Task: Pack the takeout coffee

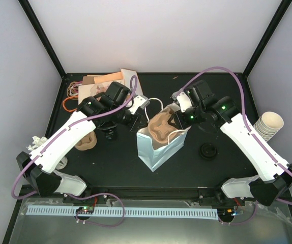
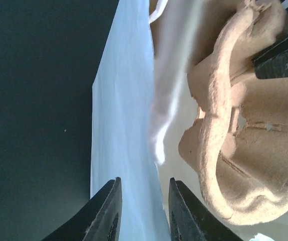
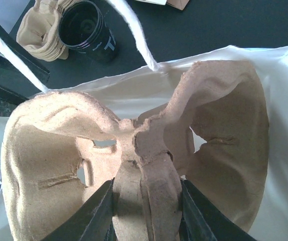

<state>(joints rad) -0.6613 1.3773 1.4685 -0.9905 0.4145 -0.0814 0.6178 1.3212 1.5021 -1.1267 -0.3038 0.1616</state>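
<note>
Your right jaws clamp the carrier [image 3: 224,150] by its rib inside the bag [image 1: 153,152]; your left jaws stand slightly parted astride the bag's rim. The coffee [image 1: 207,151] sits lower right of the bag, lid up, nearer your right arm.

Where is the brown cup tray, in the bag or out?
Halfway in. The cup tray stands in the open mouth of the white bag, top sticking out, right jaws pinching its middle.

Carrier [image 1: 162,127] in bag [image 1: 153,152], table [image 1: 115,168] centre; second carrier [image 1: 85,141] left of bag; takeout coffee [image 1: 207,151] right; cup stack [image 1: 268,124] far right.
</note>
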